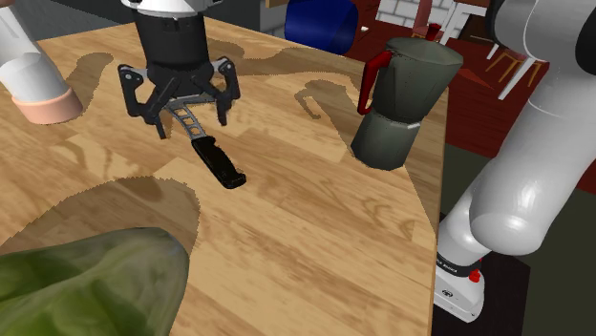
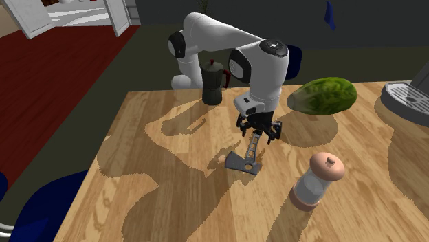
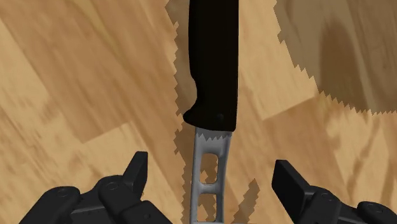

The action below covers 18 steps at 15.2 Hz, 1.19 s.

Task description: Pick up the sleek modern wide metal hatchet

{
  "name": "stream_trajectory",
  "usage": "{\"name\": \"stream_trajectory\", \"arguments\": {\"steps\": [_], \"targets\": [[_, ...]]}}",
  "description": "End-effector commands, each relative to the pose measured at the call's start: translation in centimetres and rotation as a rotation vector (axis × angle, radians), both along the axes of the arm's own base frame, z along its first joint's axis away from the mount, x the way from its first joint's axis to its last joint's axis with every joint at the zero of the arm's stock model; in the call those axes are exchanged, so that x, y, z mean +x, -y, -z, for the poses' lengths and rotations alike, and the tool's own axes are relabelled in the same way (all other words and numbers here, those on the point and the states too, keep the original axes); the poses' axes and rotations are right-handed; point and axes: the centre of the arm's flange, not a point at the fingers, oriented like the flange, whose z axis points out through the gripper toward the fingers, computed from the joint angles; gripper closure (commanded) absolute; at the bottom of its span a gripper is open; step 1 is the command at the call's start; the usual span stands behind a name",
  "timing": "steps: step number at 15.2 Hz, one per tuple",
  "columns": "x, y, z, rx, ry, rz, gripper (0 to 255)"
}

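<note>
Hatchet point(image 1: 218, 162) lies flat on the wooden table point(image 1: 315, 220), out in the open part of the top, nothing touching it. Its black grip points toward the stand side, and a grey cut-out metal shank runs from the grip under the gripper point(image 1: 183, 107). In the second exterior view the wide grey head point(image 2: 242, 163) sticks out past the gripper point(image 2: 258, 132) toward the camera. Jaws are spread. In the wrist view the two black fingers point(image 3: 135, 175) stand either side of the slotted shank point(image 3: 207, 181) with clear gaps, no contact, nothing gripped. The gripper is low over the hatchet, pointing straight down. A dark moka pot point(image 1: 401, 100) with a red handle sits near the table edge, well apart from the hatchet. A pink-capped shaker point(image 2: 316, 180) and a green leafy lump point(image 2: 322, 95) are also on the table, both off to the sides.
</note>
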Motion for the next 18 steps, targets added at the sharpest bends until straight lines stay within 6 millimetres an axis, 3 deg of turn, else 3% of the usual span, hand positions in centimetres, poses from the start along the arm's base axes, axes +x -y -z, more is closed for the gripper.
{"name": "stream_trajectory", "arguments": {"steps": [1,10,18], "targets": [[0.0,0.0,0.1,0.000,0.000,0.000,255],[0.0,0.0,0.1,0.000,0.000,0.000,255],[0.0,0.0,-4.2,0.000,0.000,0.000,255]]}}
